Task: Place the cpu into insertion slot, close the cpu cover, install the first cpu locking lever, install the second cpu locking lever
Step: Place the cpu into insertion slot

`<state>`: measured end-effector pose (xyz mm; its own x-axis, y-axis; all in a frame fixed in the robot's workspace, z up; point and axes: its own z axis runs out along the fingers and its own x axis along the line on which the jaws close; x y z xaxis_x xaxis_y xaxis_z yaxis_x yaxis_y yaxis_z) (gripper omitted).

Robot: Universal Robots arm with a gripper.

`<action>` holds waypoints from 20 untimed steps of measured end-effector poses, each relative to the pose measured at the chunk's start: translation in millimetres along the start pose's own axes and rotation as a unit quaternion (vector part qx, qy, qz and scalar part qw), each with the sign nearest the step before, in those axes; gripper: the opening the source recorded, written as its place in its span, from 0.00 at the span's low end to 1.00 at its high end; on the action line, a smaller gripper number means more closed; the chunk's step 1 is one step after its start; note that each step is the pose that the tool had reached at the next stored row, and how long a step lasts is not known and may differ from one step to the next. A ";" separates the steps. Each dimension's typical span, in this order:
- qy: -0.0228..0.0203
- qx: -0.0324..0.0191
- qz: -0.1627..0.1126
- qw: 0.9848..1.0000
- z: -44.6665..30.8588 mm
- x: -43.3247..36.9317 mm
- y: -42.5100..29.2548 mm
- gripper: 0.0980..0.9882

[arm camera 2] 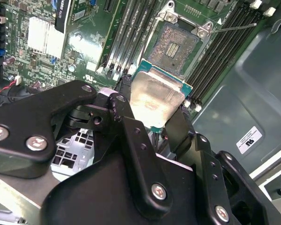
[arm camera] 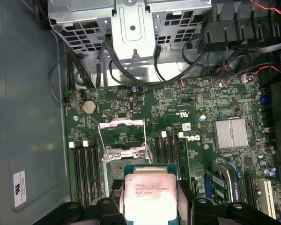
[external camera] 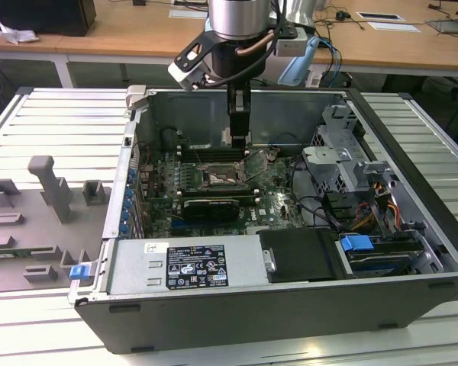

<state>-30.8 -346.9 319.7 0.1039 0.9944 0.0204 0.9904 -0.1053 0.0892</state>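
Black fingers (arm camera 2: 178, 129) of the gripper (arm camera 2: 154, 110) close on two opposite edges of the cpu (arm camera 2: 157, 96), holding the silver-topped chip above the green motherboard (arm camera: 196, 108), just short of the insertion slot (arm camera 2: 177, 43). The socket lies bare, its dark centre exposed, and the cpu cover (arm camera: 122, 131) stands swung open beyond it in the first wrist view. In the exterior view the arm (external camera: 240, 19) reaches down into the open computer case (external camera: 290, 313) on a slatted metal table (external camera: 46, 122).

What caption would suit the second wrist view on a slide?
The hand grips the cpu by two edges over the green motherboard, beside the bare insertion slot.
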 end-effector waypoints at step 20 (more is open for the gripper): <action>0.000 0.000 0.000 1.000 7.8 -0.2 -0.7 0.49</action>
<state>-30.8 -346.9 311.8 0.1039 0.9944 0.0203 0.9904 -0.1053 0.0892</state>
